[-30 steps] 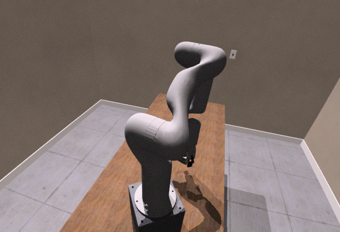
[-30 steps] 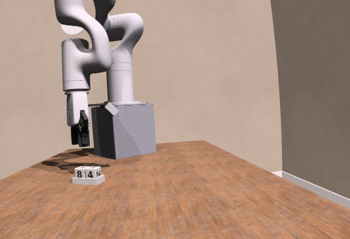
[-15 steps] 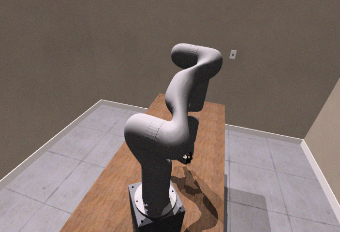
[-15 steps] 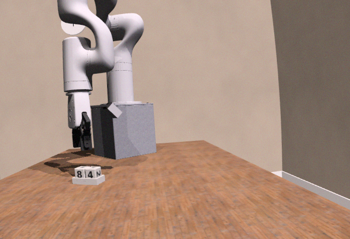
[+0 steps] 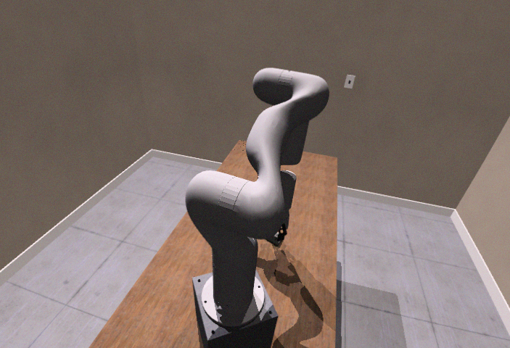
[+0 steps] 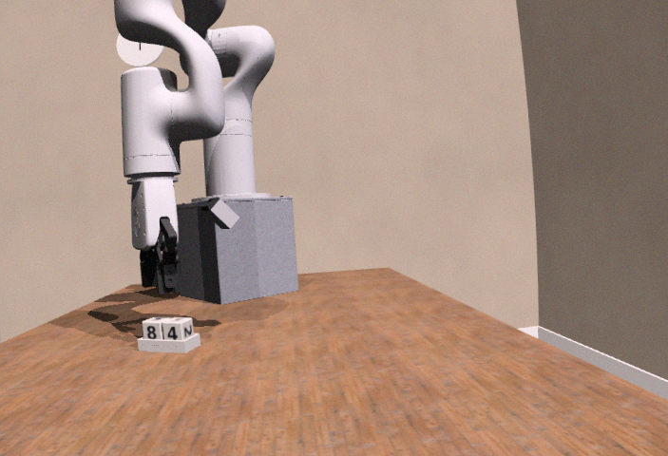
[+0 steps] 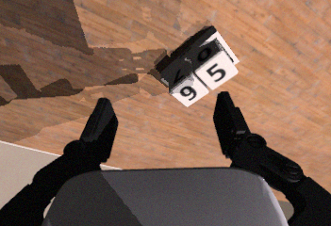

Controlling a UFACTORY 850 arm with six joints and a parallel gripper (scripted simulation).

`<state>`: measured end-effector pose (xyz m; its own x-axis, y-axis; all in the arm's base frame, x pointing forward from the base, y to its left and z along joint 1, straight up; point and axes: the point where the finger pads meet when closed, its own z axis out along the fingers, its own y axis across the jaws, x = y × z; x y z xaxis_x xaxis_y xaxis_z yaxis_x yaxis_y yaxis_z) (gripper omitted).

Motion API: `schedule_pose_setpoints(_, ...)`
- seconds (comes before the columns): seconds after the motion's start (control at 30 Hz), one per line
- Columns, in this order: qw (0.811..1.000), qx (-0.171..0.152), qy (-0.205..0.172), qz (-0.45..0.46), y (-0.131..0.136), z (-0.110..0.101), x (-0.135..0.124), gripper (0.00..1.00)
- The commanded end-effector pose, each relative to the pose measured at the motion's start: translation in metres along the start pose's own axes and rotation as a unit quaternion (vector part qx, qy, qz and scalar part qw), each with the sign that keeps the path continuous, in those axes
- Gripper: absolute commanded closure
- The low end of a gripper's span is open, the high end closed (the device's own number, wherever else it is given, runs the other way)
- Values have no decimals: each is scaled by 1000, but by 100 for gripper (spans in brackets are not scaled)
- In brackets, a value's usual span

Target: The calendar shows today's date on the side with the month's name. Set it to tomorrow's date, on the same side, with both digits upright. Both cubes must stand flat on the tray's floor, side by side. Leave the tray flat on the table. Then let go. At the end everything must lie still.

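The calendar is a small white tray (image 6: pixel 168 343) on the wooden table with two white number cubes in it, standing side by side. In the exterior view the cubes show 8 (image 6: pixel 152 330) and 4 (image 6: pixel 173 330) on the near side. In the wrist view the cubes' tops read 9 (image 7: pixel 189 92) and 5 (image 7: pixel 215 73), and the side facing the arm is in shadow. My gripper (image 6: pixel 159 269) hangs behind the calendar, close to the arm's base, fingers pointing down. It is open and empty, and shows in the wrist view (image 7: pixel 165 120). In the top view the arm hides the calendar.
The arm's grey base block (image 6: pixel 238 247) stands just right of the gripper. The table's edge lies under the gripper's near side in the wrist view (image 7: pixel 12 143). The arm's shadow (image 6: pixel 124 314) falls on the wood behind the calendar.
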<state>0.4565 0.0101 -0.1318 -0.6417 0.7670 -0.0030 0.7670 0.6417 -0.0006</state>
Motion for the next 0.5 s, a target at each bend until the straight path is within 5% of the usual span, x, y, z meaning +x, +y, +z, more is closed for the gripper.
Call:
schedule_pose_setpoints(0.0,1000,-1,0,0,5,0,-1,0)
schedule_pose_setpoints(0.47,1000,-1,0,0,37,6,-5,0)
